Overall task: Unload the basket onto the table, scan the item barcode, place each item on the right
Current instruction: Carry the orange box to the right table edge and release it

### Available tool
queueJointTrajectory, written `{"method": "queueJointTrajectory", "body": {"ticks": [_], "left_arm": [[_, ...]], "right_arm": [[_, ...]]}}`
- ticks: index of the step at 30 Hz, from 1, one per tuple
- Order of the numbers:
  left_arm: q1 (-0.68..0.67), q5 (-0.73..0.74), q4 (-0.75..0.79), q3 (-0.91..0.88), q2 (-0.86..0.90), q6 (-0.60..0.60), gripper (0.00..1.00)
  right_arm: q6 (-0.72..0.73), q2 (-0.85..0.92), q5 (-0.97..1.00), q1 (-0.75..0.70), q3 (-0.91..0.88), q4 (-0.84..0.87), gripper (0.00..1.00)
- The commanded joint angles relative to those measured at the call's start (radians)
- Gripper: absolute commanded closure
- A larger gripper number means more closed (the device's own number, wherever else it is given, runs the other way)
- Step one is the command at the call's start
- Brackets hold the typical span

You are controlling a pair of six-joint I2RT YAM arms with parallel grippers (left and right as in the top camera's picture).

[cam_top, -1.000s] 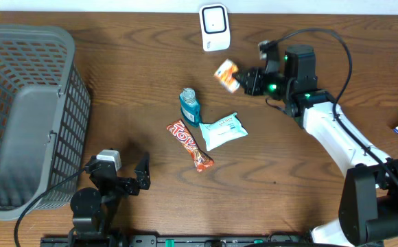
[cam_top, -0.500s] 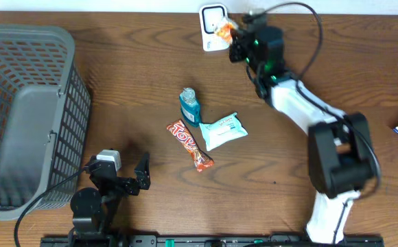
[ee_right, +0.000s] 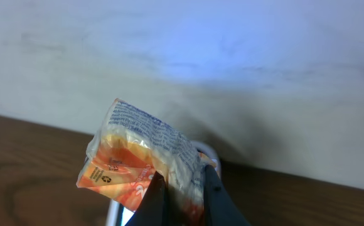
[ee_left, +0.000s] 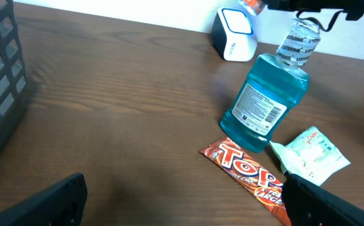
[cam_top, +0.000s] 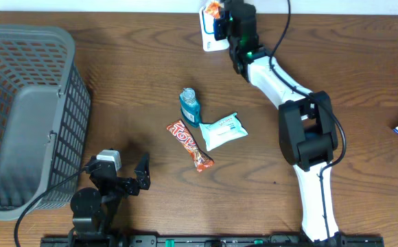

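My right fingers [ee_right: 214,199] are pinched shut on the orange packet [cam_top: 213,8], holding it in the air at the far edge of the bench [cam_top: 336,75], just above the white scanner [cam_top: 208,41] and close to the wall; little room beyond. My left fingers [ee_left: 47,202] stand wide and hold nothing, raised over the near edge beside the grey basket [cam_top: 20,41]; the mouthwash bottle [cam_top: 189,106], chocolate bar [cam_top: 191,145] and wipes pack [cam_top: 224,130] cluster mid-bench, with bare wood around them.
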Motion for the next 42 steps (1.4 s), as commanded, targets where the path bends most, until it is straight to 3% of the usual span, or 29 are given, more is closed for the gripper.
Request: {"method": "queueJointTrajectory", "body": {"ticks": [1, 8, 17, 23, 33, 35, 36, 37, 38, 39, 42], "left_arm": [[0.004, 0.015, -0.026, -0.013, -0.001, -0.002, 0.02], [0.004, 0.015, -0.026, -0.013, -0.001, -0.002, 0.02], [0.004, 0.015, -0.026, -0.013, -0.001, -0.002, 0.02], [0.004, 0.015, -0.026, -0.013, -0.001, -0.002, 0.02], [0.004, 0.015, -0.026, -0.013, -0.001, -0.002, 0.02], [0.004, 0.015, -0.026, -0.013, -0.001, -0.002, 0.02], [0.004, 0.015, -0.026, -0.013, -0.001, -0.002, 0.02], [0.004, 0.015, -0.026, -0.013, -0.001, -0.002, 0.02], [0.004, 0.015, -0.026, -0.013, -0.001, -0.002, 0.02], [0.004, 0.015, -0.026, -0.013, -0.001, -0.002, 0.02], [0.004, 0.015, -0.026, -0.013, -0.001, -0.002, 0.02]], "right_arm": [[-0.062, 0.024, 0.054, 0.023, 0.030, 0.003, 0.99], [-0.048, -0.039, 0.330, 0.029, 0.032, -0.127, 0.99], [0.121, -0.266, 0.787, -0.098, 0.032, -0.689, 0.99], [0.247, -0.258, 0.783, -0.343, 0.015, -0.990, 0.99], [0.277, -0.183, 0.546, -0.701, -0.074, -1.001, 0.98], [0.277, -0.187, 0.478, -0.732, -0.074, -0.987, 0.88], [0.277, -0.187, 0.451, -0.741, -0.073, -0.982, 0.68], [0.277, -0.188, 0.428, -0.750, -0.070, -0.982, 0.29], [0.277, -0.188, 0.423, -0.756, -0.066, -0.983, 0.12], [0.272, -0.191, 0.424, -0.758, -0.061, -0.989, 0.01], [0.267, -0.210, 0.420, -0.757, -0.043, -0.995, 0.01]]}}
